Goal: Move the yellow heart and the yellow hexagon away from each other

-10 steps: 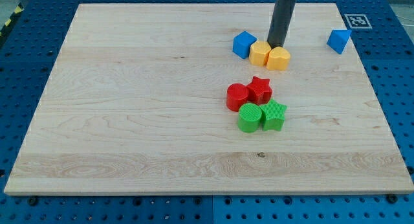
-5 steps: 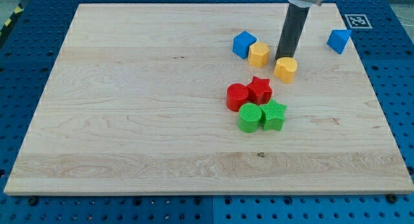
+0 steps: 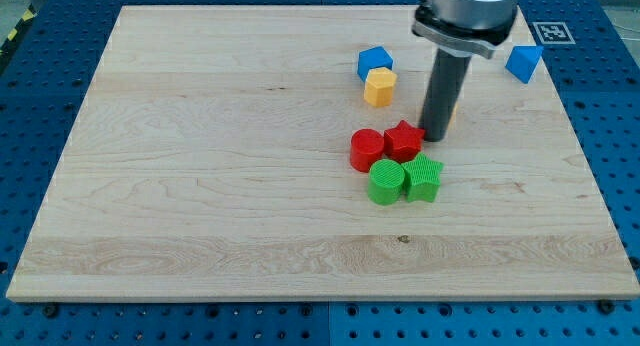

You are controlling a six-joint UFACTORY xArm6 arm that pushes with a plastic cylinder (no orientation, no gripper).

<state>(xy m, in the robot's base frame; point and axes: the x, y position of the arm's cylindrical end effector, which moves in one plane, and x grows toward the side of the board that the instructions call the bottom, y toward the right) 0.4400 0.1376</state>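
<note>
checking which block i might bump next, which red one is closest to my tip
The red star, the right-hand one of the red pair: my tip sits just off its right edge. The red cylinder lies on the star's far side, further left.

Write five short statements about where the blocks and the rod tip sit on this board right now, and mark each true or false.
1. My tip stands just right of the red star. True.
2. The yellow hexagon touches the green star. False: it sits far above it, just below the blue cube.
3. The red cylinder and the red star are side by side. True.
4. The yellow heart shows in full. False: the rod hides most of it.
5. The blue triangle lies at the view's bottom left. False: top right.
</note>
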